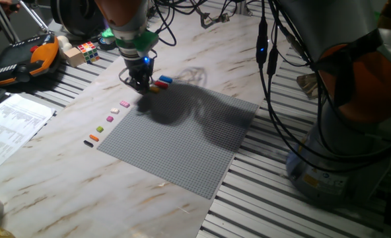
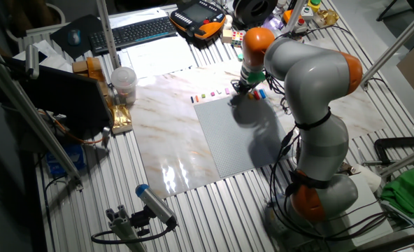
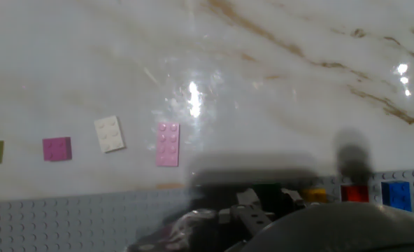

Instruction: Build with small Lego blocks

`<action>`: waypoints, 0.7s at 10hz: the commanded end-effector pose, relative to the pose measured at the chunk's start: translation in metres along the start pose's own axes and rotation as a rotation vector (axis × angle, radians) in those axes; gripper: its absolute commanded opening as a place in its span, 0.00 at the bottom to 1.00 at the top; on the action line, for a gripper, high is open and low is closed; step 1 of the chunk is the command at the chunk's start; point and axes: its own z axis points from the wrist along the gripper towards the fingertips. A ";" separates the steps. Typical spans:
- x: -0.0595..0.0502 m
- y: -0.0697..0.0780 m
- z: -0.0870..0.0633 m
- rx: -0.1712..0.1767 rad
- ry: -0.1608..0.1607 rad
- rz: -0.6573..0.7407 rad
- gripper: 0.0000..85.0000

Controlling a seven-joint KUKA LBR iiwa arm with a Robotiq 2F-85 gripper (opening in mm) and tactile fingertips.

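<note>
Hand view, item: gripper [image 3: 263, 210] low at bottom centre over the green brick [image 3: 266, 189] at the baseplate [image 3: 67, 217] edge, jaw opening indiscernible (blurred); pink brick [image 3: 168, 144] centre-left; advise square, vertical descent.

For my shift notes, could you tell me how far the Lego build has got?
The build has begun: the grey baseplate shows yellow, red and blue bricks in a row. The gripper is low over the bricks at its edge; whether it holds one is unclear. The pink, white and magenta bricks lie loose.
</note>
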 end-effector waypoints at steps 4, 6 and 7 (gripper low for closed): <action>0.008 -0.003 0.012 -0.016 0.000 -0.002 0.01; 0.008 -0.005 0.014 -0.020 0.004 -0.005 0.01; 0.007 -0.005 0.015 -0.024 0.006 -0.005 0.01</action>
